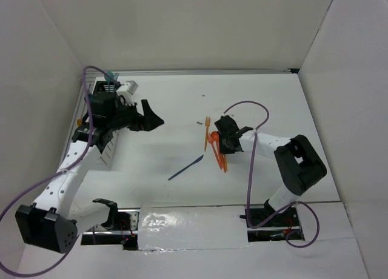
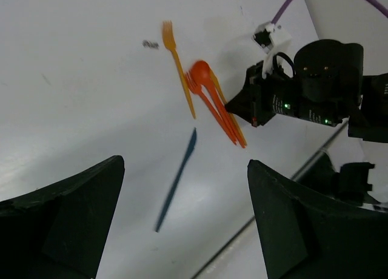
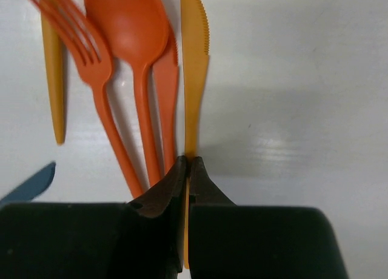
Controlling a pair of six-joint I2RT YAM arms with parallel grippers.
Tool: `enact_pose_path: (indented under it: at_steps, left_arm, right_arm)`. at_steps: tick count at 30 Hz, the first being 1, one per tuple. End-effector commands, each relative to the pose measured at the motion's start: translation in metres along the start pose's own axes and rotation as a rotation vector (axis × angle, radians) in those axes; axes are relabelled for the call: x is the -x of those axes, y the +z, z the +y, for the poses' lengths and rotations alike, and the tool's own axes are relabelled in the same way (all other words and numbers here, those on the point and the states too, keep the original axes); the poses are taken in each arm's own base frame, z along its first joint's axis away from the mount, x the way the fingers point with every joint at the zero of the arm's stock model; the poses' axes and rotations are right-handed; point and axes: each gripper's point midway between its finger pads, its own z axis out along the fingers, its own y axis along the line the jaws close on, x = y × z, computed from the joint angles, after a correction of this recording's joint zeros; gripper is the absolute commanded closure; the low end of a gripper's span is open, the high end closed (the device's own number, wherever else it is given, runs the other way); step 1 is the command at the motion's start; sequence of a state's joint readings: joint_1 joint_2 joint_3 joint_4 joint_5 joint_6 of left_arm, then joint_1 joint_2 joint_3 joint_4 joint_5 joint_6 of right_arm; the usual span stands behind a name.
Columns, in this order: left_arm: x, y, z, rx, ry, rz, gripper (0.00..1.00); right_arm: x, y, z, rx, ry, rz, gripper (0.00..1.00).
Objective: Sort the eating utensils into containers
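My right gripper (image 3: 188, 161) is shut on the handle of a light-orange knife (image 3: 194, 79) lying on the table. Beside it lie an orange fork (image 3: 91, 73), an orange spoon (image 3: 130, 42) and another orange knife (image 3: 167, 91). In the top view this orange cluster (image 1: 216, 150) lies at my right gripper (image 1: 223, 147). A light-orange fork (image 1: 207, 130) lies just left of it, and a dark blue knife (image 1: 186, 167) lies nearer. My left gripper (image 1: 153, 119) is open and empty, held above the table to the left. White slotted containers (image 1: 104, 150) line the left edge, partly hidden by the left arm.
A teal utensil (image 1: 110, 77) sticks up from the far container. A small dark speck (image 1: 199, 122) lies by the light-orange fork. White walls close in the table on three sides. A taped strip (image 1: 188, 221) runs along the near edge between the arm bases.
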State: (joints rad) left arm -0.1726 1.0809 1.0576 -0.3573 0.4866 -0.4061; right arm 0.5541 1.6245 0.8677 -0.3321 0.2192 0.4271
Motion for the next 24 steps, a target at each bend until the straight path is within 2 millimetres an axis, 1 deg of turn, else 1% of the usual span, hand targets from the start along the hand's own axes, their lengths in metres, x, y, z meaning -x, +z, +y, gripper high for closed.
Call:
enact_pose_path:
  at_steps: [1, 2, 3, 4, 5, 6, 7, 8, 9, 10, 11, 12, 13, 14, 15, 16, 17, 18, 19, 20, 21, 22, 24]
  left_arm:
    - [-0.012, 0.027, -0.018, -0.038, -0.121, 0.025, 0.05]
    - [-0.019, 0.038, -0.01, -0.021, -0.158, 0.051, 0.06]
    - [-0.027, 0.047, -0.023, -0.049, -0.177, 0.077, 0.06]
    - [-0.026, 0.056, -0.026, -0.054, -0.187, 0.077, 0.06]
    - [-0.037, 0.072, -0.02, -0.031, -0.218, 0.118, 0.07]
    - [-0.034, 0.08, -0.028, -0.036, -0.246, 0.125, 0.08]
    - [-0.036, 0.089, -0.029, -0.026, -0.25, 0.129, 0.08]
    - [-0.046, 0.104, -0.027, -0.014, -0.264, 0.166, 0.08]
    - [-0.041, 0.113, -0.034, -0.024, -0.263, 0.163, 0.08]
    - [-0.044, 0.12, -0.041, -0.031, -0.27, 0.178, 0.08]
    - [-0.044, 0.127, -0.047, -0.042, -0.271, 0.18, 0.08]
    - [-0.048, 0.141, -0.056, -0.059, -0.266, 0.202, 0.08]
    - [-0.047, 0.146, -0.056, -0.06, -0.287, 0.206, 0.09]
    - [-0.042, 0.151, -0.072, -0.094, -0.272, 0.2, 0.09]
    - [-0.052, 0.161, -0.072, -0.088, -0.278, 0.23, 0.1]
    - [-0.052, 0.166, -0.075, -0.087, -0.274, 0.233, 0.11]
    - [-0.045, 0.17, -0.077, -0.094, -0.278, 0.223, 0.11]
    - [-0.051, 0.175, -0.081, -0.078, -0.273, 0.235, 0.12]
    - [-0.06, 0.181, -0.077, -0.055, -0.279, 0.263, 0.13]
    - [-0.063, 0.188, -0.077, -0.05, -0.278, 0.269, 0.14]
    - [-0.064, 0.187, -0.08, -0.05, -0.28, 0.275, 0.13]
    - [-0.069, 0.191, -0.081, -0.045, -0.28, 0.284, 0.15]
    - [-0.071, 0.192, -0.084, -0.051, -0.279, 0.288, 0.21]
  right_arm:
    - [-0.027, -0.02, 0.009, 0.078, -0.032, 0.07, 1.0]
    - [-0.01, -0.037, 0.017, 0.127, -0.027, 0.007, 1.0]
    - [0.001, -0.046, 0.025, 0.17, -0.025, -0.029, 1.0]
    - [0.007, -0.054, 0.031, 0.206, -0.037, -0.058, 1.0]
    - [0.019, -0.069, 0.039, 0.26, -0.038, -0.104, 1.0]
    - [0.022, -0.077, 0.049, 0.325, -0.056, -0.114, 1.0]
    - [0.029, -0.086, 0.055, 0.362, -0.067, -0.141, 1.0]
    - [0.031, -0.093, 0.06, 0.396, -0.073, -0.154, 1.0]
    - [0.036, -0.103, 0.066, 0.439, -0.079, -0.182, 1.0]
    - [0.039, -0.111, 0.076, 0.495, -0.092, -0.197, 1.0]
    - [0.04, -0.116, 0.081, 0.525, -0.1, -0.208, 1.0]
    - [0.043, -0.122, 0.085, 0.55, -0.104, -0.222, 1.0]
    - [0.041, -0.123, 0.087, 0.56, -0.107, -0.217, 1.0]
    - [0.041, -0.123, 0.087, 0.561, -0.102, -0.216, 1.0]
    - [0.045, -0.127, 0.089, 0.568, -0.103, -0.226, 1.0]
    - [0.045, -0.128, 0.089, 0.569, -0.103, -0.229, 1.0]
    - [0.049, -0.133, 0.093, 0.58, -0.103, -0.238, 1.0]
    - [0.054, -0.138, 0.095, 0.587, -0.101, -0.253, 1.0]
    - [0.058, -0.145, 0.097, 0.603, -0.094, -0.276, 1.0]
    - [0.064, -0.152, 0.1, 0.616, -0.094, -0.302, 1.0]
    - [0.069, -0.156, 0.102, 0.623, -0.092, -0.316, 1.0]
    - [0.07, -0.159, 0.102, 0.628, -0.094, -0.322, 1.0]
    - [0.079, -0.167, 0.105, 0.641, -0.093, -0.352, 1.0]
